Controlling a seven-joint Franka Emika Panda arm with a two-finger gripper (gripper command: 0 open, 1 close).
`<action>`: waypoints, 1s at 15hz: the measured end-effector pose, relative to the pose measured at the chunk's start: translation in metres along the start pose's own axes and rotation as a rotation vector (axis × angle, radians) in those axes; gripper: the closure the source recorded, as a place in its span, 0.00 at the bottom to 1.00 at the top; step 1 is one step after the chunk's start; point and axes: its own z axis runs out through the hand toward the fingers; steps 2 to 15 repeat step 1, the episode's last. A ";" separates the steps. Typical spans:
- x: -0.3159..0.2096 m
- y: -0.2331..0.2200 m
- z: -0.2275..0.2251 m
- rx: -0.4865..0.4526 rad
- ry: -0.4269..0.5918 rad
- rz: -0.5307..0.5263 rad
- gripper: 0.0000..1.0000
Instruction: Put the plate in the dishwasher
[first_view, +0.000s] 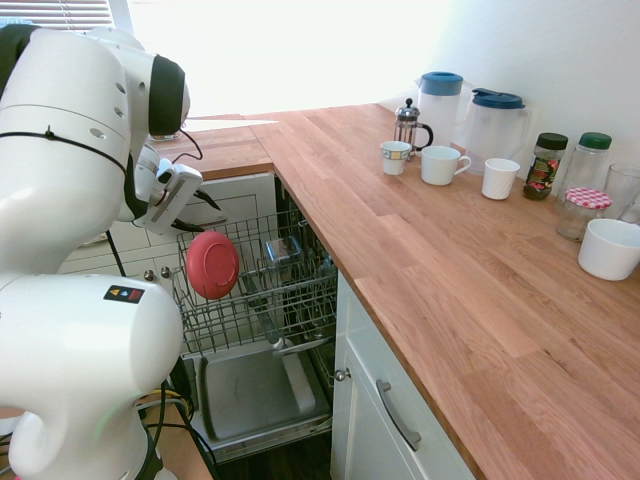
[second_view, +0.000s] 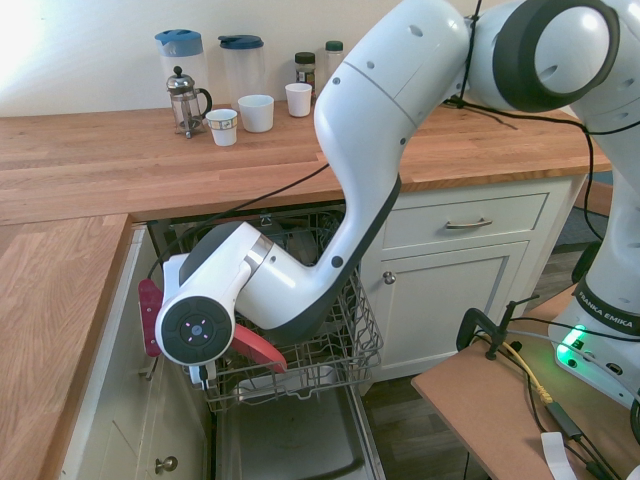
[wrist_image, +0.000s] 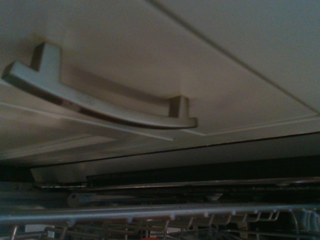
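The coral-red plate (first_view: 212, 265) stands on edge in the grey wire rack (first_view: 290, 295) of the open dishwasher, near the rack's left side. My gripper (first_view: 207, 213) hangs just above the plate's top rim. Its two dark fingers stand apart and open, with nothing between them. In the second exterior view my wrist hides the fingers, and only one red part of the plate (second_view: 262, 348) shows beside it, over the rack (second_view: 345, 335). The dishwasher's grey inner door panel (first_view: 255, 390) lies folded down below the rack.
A cutlery basket (first_view: 285, 255) sits in the rack behind the plate. White drawers with a metal handle (wrist_image: 100, 102) face the gripper. On the wooden counter (first_view: 450, 290) stand mugs (first_view: 443, 165), a French press (first_view: 408, 125), two jugs and jars.
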 end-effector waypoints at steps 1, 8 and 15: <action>0.008 0.010 -0.008 0.004 -0.008 0.024 0.00; 0.008 0.010 -0.008 0.004 -0.008 0.024 0.00; 0.008 0.010 -0.008 0.004 -0.008 0.024 0.00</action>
